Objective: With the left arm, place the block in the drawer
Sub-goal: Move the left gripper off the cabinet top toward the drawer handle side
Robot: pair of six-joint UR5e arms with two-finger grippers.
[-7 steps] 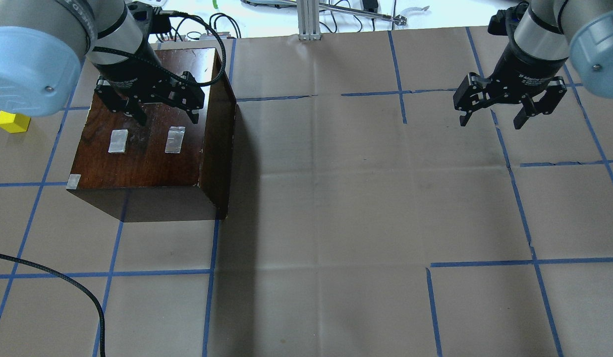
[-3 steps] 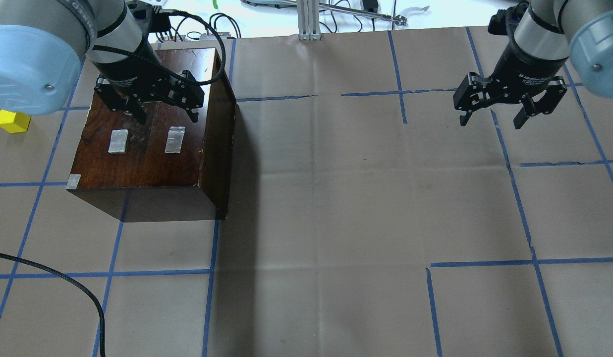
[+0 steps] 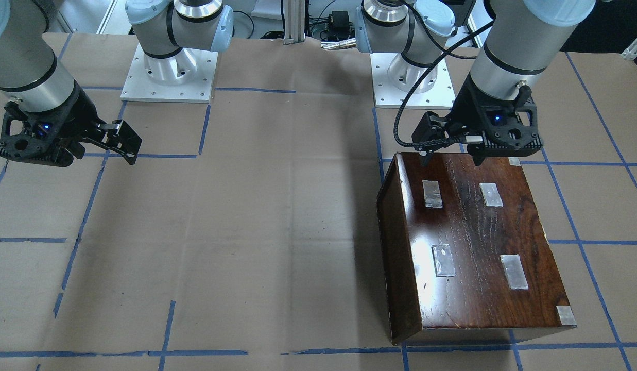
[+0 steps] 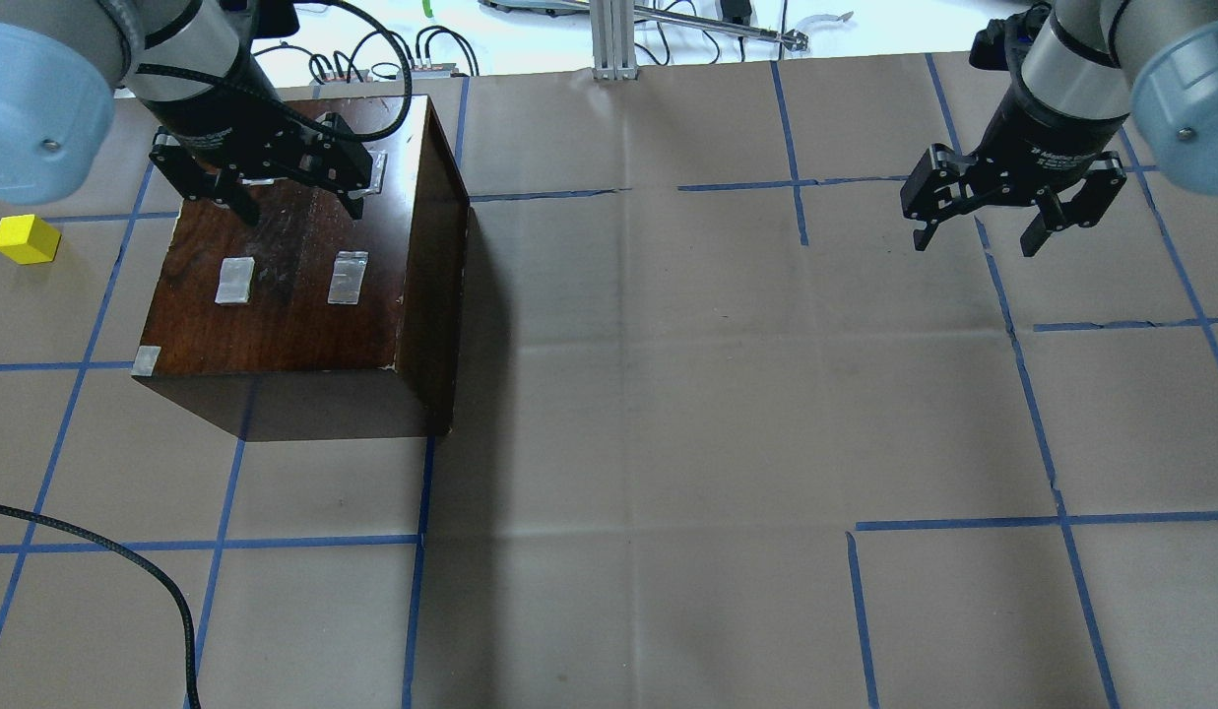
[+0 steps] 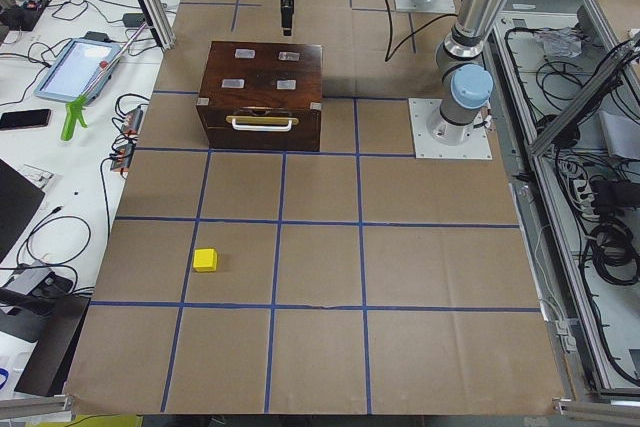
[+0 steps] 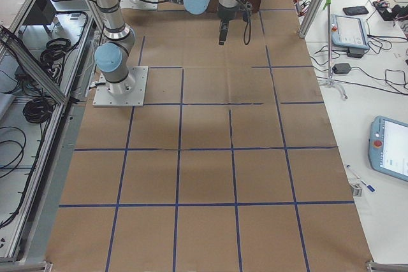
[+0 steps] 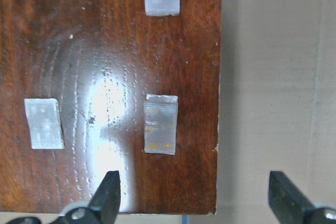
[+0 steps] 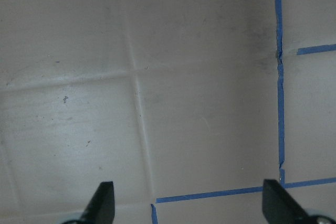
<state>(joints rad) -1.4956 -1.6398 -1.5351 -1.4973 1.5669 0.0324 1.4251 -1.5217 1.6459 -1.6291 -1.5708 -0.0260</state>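
Holds the left gripper (image 4: 300, 205) spread wide and empty above the dark wooden box (image 4: 293, 295), likely staged for opening first. Shows the drawer (image 5: 262, 134) shut, contents hidden. Leaves the yellow block (image 4: 25, 239) on the table (image 4: 668, 394), well apart. Parks the right gripper (image 4: 978, 238) open, empty, clear of the work.

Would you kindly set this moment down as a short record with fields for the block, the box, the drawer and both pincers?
block: yellow, on the table, apart from the box, not grasped
box: dark wood, tape patches on top
drawer: not pulled out, as far as the side view shows
left pincer: open, empty, above the far part of the box top
right pincer: open, empty, above bare table
task state: block not yet picked up
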